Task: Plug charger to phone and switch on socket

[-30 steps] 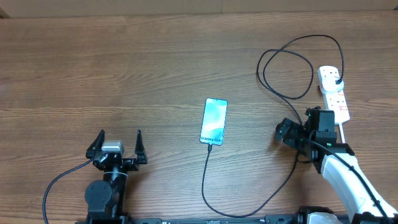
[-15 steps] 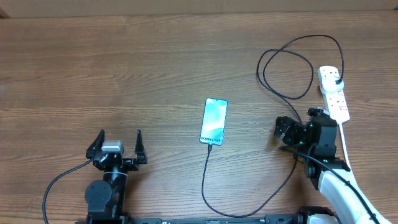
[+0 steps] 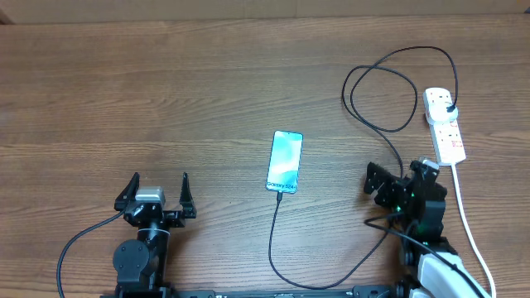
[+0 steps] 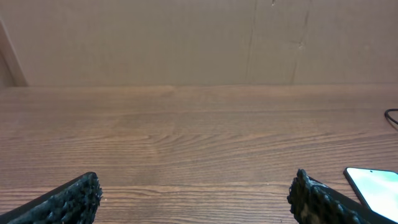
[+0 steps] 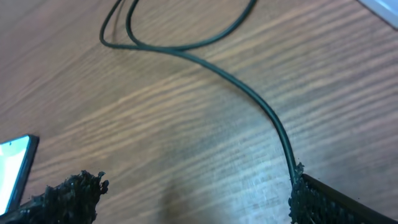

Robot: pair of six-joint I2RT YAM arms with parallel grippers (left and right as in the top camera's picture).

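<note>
Right gripper (image 3: 396, 178) stands wide and empty; its wrist view crops both fingertips (image 5: 68, 193), with the charger (image 5: 249, 93) running between them and the phone (image 5: 13, 165) cut off at left. Only overhead shows the whole socket (image 3: 445, 124) ahead-right, charger plug in it. Left gripper (image 3: 159, 184) is equally wide, phone to its right

My table (image 3: 166, 99) is brown wood, its grain running from 9 to 3 o'clock. The phone (image 3: 285, 161) lies flat near the middle, lit screen up, long side pointing to 12. The charger (image 3: 272, 232) meets the phone's 6 o'clock end and sweeps along the near edge toward 4. It then loops at 2 o'clock up to the socket (image 3: 445, 124), which lies at 3. The socket's white cord (image 3: 465, 217) trails toward 5.
</note>
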